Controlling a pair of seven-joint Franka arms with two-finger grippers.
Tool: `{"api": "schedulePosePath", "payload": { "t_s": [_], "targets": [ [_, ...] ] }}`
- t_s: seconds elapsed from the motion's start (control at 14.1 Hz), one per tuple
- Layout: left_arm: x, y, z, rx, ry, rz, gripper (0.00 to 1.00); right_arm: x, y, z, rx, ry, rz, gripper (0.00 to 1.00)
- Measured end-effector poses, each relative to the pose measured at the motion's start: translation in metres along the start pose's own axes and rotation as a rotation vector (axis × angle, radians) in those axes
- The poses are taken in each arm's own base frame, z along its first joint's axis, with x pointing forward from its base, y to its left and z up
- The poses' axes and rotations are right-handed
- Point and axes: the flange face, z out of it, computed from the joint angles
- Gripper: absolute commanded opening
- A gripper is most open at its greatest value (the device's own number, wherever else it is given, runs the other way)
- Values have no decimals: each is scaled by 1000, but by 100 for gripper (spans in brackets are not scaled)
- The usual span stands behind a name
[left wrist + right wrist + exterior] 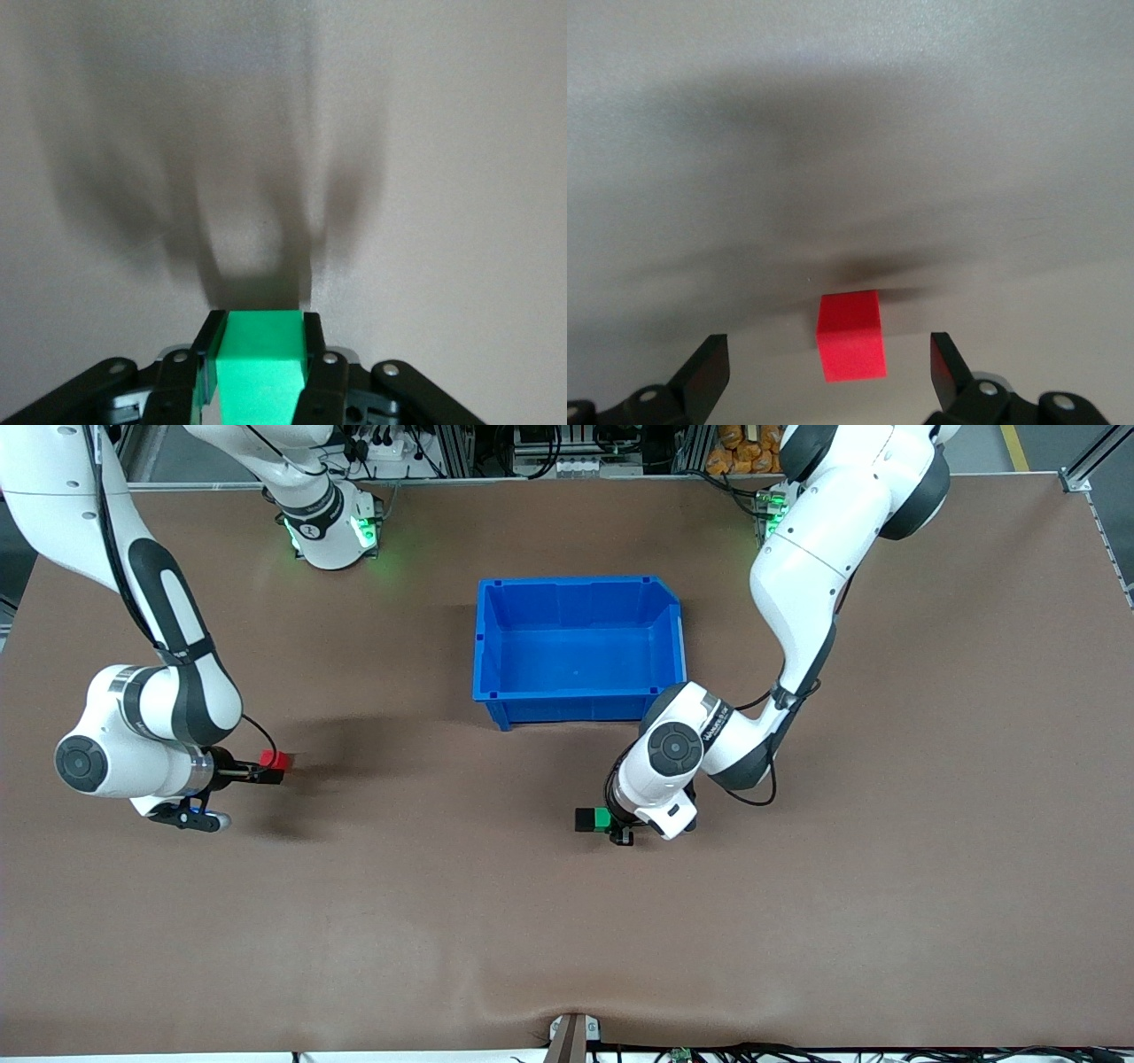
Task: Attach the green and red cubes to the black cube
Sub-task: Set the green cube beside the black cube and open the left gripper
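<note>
Left gripper (260, 372) clamps matte green cube (259, 367); black cube (586, 819) adjoins.

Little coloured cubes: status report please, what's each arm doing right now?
Left tool shut on small green cube, small matte black cube touching it. Right tool open, straddling small red cube. Nothing in the way.

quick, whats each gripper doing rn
Left gripper: shut on the green cube, which touches the black cube.
Right gripper: open, fingers either side of the red cube, not gripping.
</note>
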Motion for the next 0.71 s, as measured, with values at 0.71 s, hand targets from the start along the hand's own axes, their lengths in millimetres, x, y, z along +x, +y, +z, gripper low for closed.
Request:
{"api": "schedulePosePath", "payload": {
  "t_s": [0.71],
  "targets": [
    [-18,-17,3,46,27,-23,0,-3,1,23,-1,6,2,90]
  ]
}}
